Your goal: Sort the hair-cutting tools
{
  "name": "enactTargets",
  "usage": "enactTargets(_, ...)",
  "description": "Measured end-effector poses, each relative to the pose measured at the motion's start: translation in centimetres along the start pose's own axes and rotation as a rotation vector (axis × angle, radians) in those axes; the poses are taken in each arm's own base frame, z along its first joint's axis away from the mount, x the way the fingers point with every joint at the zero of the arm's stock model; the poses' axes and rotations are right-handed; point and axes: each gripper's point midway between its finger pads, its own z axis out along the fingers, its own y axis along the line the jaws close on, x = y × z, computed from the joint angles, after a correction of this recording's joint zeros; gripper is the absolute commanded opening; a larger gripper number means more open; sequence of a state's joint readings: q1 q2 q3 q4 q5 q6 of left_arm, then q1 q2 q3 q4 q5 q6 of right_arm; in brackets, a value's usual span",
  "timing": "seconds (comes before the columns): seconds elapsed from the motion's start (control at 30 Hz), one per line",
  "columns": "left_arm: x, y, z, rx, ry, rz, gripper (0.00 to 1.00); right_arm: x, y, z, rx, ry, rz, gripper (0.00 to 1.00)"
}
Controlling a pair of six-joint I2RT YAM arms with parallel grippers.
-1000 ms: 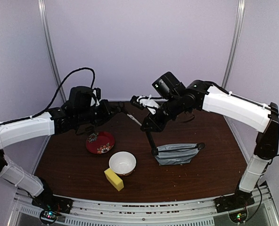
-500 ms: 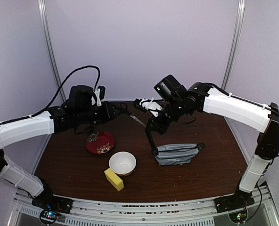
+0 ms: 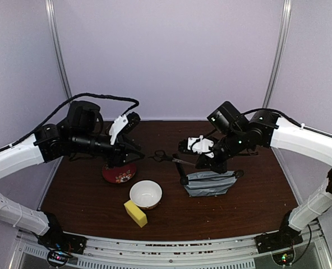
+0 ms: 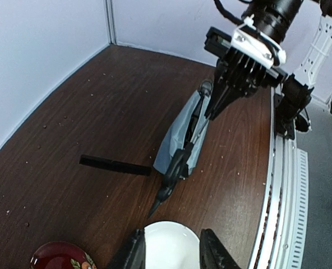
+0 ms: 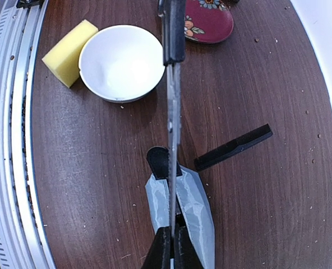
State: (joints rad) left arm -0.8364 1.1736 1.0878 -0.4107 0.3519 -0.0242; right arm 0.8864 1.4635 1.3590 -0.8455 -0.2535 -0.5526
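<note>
My right gripper (image 5: 172, 242) is shut on the blade tip of a pair of black-handled scissors (image 5: 173, 112). It holds them level in the air above the grey pouch (image 5: 193, 208), handles pointing toward the left arm. In the top view the scissors (image 3: 166, 157) hang between the two grippers, the right gripper (image 3: 196, 163) at their right end. The flat black comb (image 5: 233, 147) lies on the table just beyond the pouch (image 3: 211, 182). My left gripper (image 4: 171, 255) is open and empty, apart from the scissors (image 4: 175, 171), with the white bowl showing below its fingers.
A white bowl (image 3: 146, 194) and a yellow sponge (image 3: 135, 213) sit near the front of the table. A red patterned plate (image 3: 119, 172) lies under the left gripper (image 3: 137, 150). The metal rail runs along the near edge.
The left gripper opened, let go of the scissors and moved toward the front of the table. The right gripper shut on the blade and carried the scissors right and down, over the pouch.
</note>
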Motion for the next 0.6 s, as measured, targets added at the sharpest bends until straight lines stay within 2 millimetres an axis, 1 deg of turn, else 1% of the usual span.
enactTargets(0.13, 1.4, -0.5, 1.8, 0.039, 0.09, 0.061, 0.31, 0.5, 0.4, 0.0, -0.012, 0.021, -0.025, 0.0)
enactTargets(0.23, 1.9, -1.1, 3.0, 0.063, 0.137, 0.095, 0.3, 0.8, 0.6, 0.0, -0.015, 0.035, -0.036, 0.0)
enactTargets(0.33, 1.7, -1.3, 3.7, 0.073, 0.153, 0.119, 0.29, 1.0, 0.7, 0.0, -0.014, 0.049, -0.05, 0.0)
enactTargets(0.6, 0.5, -1.2, 4.9, 0.095, 0.153, 0.163, 0.24, 1.0, 1.5, 0.1, -0.029, 0.061, -0.071, 0.0)
